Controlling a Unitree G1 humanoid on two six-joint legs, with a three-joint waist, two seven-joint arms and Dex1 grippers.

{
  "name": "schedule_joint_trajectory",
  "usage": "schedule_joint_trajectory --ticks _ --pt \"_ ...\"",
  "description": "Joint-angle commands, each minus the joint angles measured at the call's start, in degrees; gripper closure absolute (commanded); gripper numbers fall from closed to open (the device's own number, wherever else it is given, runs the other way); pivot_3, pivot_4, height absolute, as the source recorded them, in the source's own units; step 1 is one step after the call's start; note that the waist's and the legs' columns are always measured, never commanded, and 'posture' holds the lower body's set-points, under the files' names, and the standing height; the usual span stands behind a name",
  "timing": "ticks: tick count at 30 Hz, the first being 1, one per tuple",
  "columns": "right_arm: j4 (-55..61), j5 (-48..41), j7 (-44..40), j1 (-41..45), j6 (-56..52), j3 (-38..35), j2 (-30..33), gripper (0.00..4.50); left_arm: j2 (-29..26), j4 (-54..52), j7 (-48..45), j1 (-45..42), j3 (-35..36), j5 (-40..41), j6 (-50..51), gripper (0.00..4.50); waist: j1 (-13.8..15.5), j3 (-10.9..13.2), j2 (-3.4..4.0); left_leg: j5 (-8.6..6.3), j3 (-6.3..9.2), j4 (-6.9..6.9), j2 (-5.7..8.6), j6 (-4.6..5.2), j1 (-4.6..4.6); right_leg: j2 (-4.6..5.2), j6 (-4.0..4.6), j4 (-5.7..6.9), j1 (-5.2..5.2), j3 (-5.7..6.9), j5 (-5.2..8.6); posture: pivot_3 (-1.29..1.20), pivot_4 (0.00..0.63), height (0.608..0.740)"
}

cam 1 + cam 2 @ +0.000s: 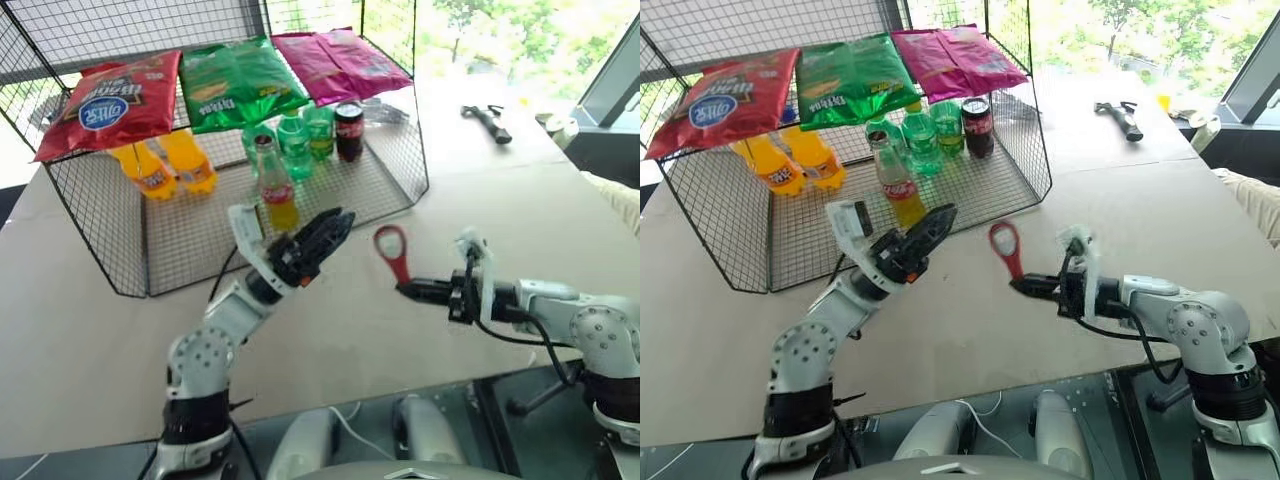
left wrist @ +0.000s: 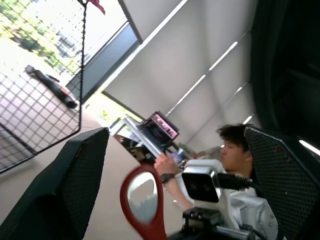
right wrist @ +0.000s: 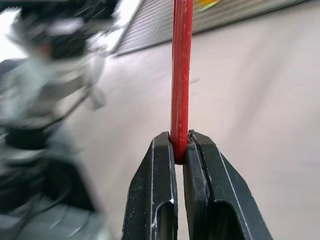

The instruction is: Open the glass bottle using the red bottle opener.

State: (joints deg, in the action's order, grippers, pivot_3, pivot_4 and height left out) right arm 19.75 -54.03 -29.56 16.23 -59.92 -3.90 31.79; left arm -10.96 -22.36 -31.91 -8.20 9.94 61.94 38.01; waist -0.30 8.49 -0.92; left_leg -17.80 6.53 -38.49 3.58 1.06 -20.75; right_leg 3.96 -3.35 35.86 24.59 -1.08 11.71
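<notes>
Pinching red bottle opener (image 3: 181,75): right gripper (image 3: 181,150) | left gripper (image 1: 318,240) spread | left wrist view: person (image 2: 235,150)

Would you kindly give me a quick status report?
Left pincer open, empty. Right pincer shut on red bottle opener. Glass bottle capped, upright in wire rack.

— What's around me?
— A pale bench (image 1: 520,230) under daylight, with big windows (image 1: 500,35) ahead showing green trees.
— And overhead?
— A grey ceiling (image 2: 200,60) with long strip lights (image 2: 227,52).
</notes>
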Motion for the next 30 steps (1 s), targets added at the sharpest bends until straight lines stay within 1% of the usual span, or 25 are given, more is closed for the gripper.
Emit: schedule_joint_trajectory --ticks 1,4,7,9,11,12,15,19,22,26,30 --pt "-0.3 9.2 4.1 0.7 12.3 -1.9 -3.4 4.5 0.1 -8.6 4.9 3.9 0.3 -4.1 -4.0 0.01 0.0 0.0 0.0 0.0 -0.01 0.0 -0.02 -0.01 0.01 0.0 0.0 0.01 0.0 -0.01 0.0 0.0 0.15 0.74" --pt "-1.2 13.4 7.4 1.8 18.3 -3.1 -7.3 4.5 -1.4 -12.4 6.7 7.8 -1.3 -11.4 -7.5 0.01 0.0 0.0 0.01 0.01 -0.01 0.02 -0.1 -0.02 0.03 -0.06 0.0 0.02 0.01 -0.01 0.0 0.0 0.15 0.74" --pt "-2.7 20.6 8.8 2.9 26.3 -2.0 -9.0 4.5 -3.2 -13.8 7.5 12.9 -1.8 -19.1 -11.9 0.01 0.1 0.0 0.02 0.01 -0.05 0.02 -0.07 -0.02 0.03 -0.07 0.01 0.01 0.01 -0.04 0.0 0.0 0.15 0.74" --pt "-4.1 25.0 8.9 3.4 31.7 -0.9 -9.9 4.5 -5.1 -12.2 8.1 14.6 -2.7 -28.1 -17.6 0.01 0.1 0.0 0.02 0.0 -0.11 0.05 -0.04 -0.01 0.05 -0.07 0.01 0.0 0.01 -0.1 0.0 0.0 0.15 0.74" --pt "-5.2 27.2 9.4 3.9 34.7 -0.5 -11.2 4.5 -5.9 -9.1 11.0 14.3 -3.5 -38.5 -24.4 0.01 0.5 0.0 0.02 0.0 -0.07 0.05 -0.03 -0.01 0.04 -0.08 0.01 -0.01 0.01 -0.04 0.0 0.0 0.15 0.74" --pt "-5.6 28.2 9.4 4.1 35.8 -0.2 -11.6 4.5 -5.3 -7.8 12.2 13.8 -3.2 -40.6 -26.7 0.01 0.5 0.0 0.03 0.01 -0.07 0.05 -0.03 -0.02 0.06 -0.1 0.01 -0.01 0.0 -0.03 0.0 0.0 0.15 0.74" --pt "-6.4 31.8 7.4 3.9 38.5 2.2 -11.3 4.5 -3.9 -4.5 14.6 10.7 -1.3 -43.8 -32.1 0.01 1.0 0.0 0.03 0.01 -0.1 0.04 -0.07 -0.03 0.06 -0.13 0.02 0.0 0.0 -0.06 0.0 0.0 0.15 0.74" --pt "-6.6 32.5 6.8 3.9 39.3 2.9 -12.8 4.5 -4.4 0.1 16.8 5.9 -0.5 -48.5 -35.8 0.01 1.0 0.0 0.03 0.01 -0.06 0.04 -0.07 -0.03 0.04 -0.12 0.02 -0.01 0.01 -0.02 0.0 0.0 0.15 0.74" --pt "-7.0 33.3 6.0 4.5 39.9 4.0 -13.6 4.5 -4.6 6.6 15.6 0.9 -1.0 -49.0 -37.4 0.01 1.1 0.0 0.03 0.01 -0.07 0.06 -0.06 -0.02 0.05 -0.11 0.02 -0.01 0.02 -0.04 0.0 0.0 0.15 0.74" --pt "-7.0 33.8 5.0 4.4 40.3 4.4 -14.4 4.5 -3.9 15.6 16.8 -5.5 -2.6 -52.2 -39.1 0.01 1.0 0.0 0.03 0.01 -0.04 0.03 -0.01 -0.02 0.04 -0.13 0.01 0.0 0.01 0.01 -0.01 0.0 0.15 0.74" --pt "-5.9 33.1 5.9 3.8 39.1 4.0 -15.4 4.5 -2.8 24.1 17.5 -10.8 -2.5 -53.7 -42.8 0.01 1.0 0.0 0.03 0.01 -0.03 0.04 0.0 -0.02 0.03 -0.12 0.01 -0.01 0.04 0.0 -0.01 0.0 0.15 0.74"
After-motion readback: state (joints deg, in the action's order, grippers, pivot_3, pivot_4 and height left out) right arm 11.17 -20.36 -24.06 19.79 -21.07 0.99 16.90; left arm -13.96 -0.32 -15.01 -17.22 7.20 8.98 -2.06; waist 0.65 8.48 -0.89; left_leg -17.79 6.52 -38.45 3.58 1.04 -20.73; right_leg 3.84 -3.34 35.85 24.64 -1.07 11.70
